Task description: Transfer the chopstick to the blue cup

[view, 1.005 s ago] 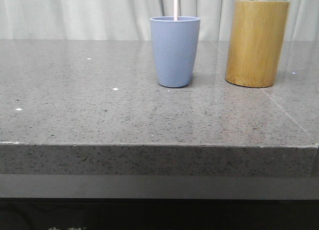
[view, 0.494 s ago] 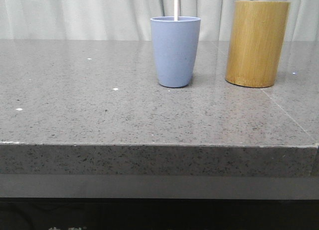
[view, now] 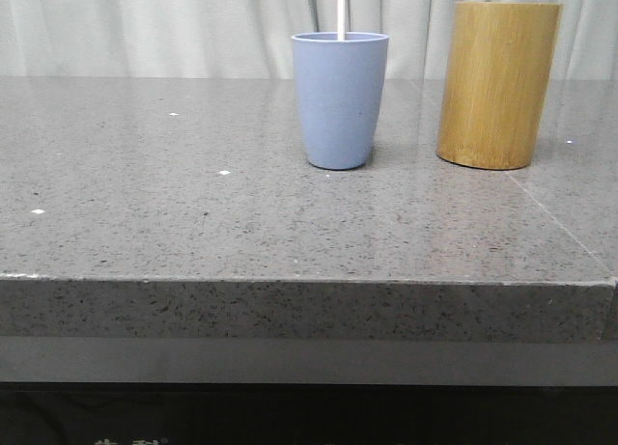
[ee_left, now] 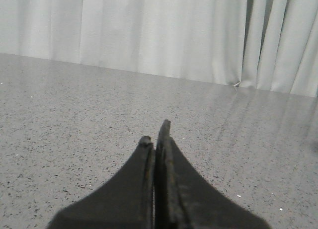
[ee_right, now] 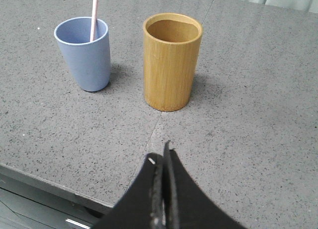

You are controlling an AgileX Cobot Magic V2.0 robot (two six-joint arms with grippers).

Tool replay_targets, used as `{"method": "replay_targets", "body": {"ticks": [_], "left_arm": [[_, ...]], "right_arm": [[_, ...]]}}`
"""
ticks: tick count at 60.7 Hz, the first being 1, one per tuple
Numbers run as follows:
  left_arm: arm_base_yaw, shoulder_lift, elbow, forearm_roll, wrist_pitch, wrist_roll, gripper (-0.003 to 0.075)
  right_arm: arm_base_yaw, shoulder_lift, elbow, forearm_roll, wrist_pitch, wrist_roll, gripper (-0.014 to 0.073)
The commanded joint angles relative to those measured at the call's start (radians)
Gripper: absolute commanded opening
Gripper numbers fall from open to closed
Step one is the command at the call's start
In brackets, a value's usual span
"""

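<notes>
The blue cup (view: pixel 339 98) stands upright on the grey stone table, with a thin pale pink chopstick (view: pixel 341 9) standing in it and rising out of the top of the view. The cup (ee_right: pixel 84 52) and the chopstick (ee_right: pixel 94 14) also show in the right wrist view. My right gripper (ee_right: pixel 162 153) is shut and empty, above the table near its front edge, well short of both vessels. My left gripper (ee_left: pixel 155 134) is shut and empty over bare table, with no vessel in its view. Neither gripper shows in the front view.
A taller tan bamboo cylinder (view: pixel 497 84) stands to the right of the cup; in the right wrist view its inside (ee_right: pixel 172 31) looks empty. The table's front edge (view: pixel 309 281) runs across the front view. White curtains (view: pixel 154 25) hang behind the table.
</notes>
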Motion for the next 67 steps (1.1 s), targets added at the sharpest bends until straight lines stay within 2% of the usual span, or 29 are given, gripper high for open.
{"method": "replay_targets", "body": {"ticks": [1,32,40,47,53,67], "left_arm": [[-0.003,-0.024,0.013,-0.008,-0.075,-0.001,-0.0019],[-0.003,-0.024,0.013,-0.008,-0.075,-0.001,-0.0019],[-0.003,-0.023,0.013,-0.008,-0.075,-0.001,-0.0019],[-0.003,-0.023,0.013,-0.008,-0.075,-0.001,-0.0019],[-0.003,-0.023,0.013,-0.008,-0.075,-0.001,-0.0019],[-0.003,-0.023,0.013,-0.008,-0.075,-0.001,-0.0019]], "right_arm": [[-0.006,0.007,-0.025,0.006,-0.068,-0.008,-0.0118],[-0.006,-0.001,-0.013,-0.001,-0.084,-0.008,-0.0118],[-0.059,-0.063,0.109,-0.022,-0.269,-0.008,-0.0118],[-0.122,-0.190,0.323,0.008,-0.496,-0.008,-0.0118],[-0.132,-0.300,0.495,0.012,-0.659,-0.008,-0.0118],[-0.139,-0.424,0.761,0.035,-0.857,-0.008,-0.0118]]}}
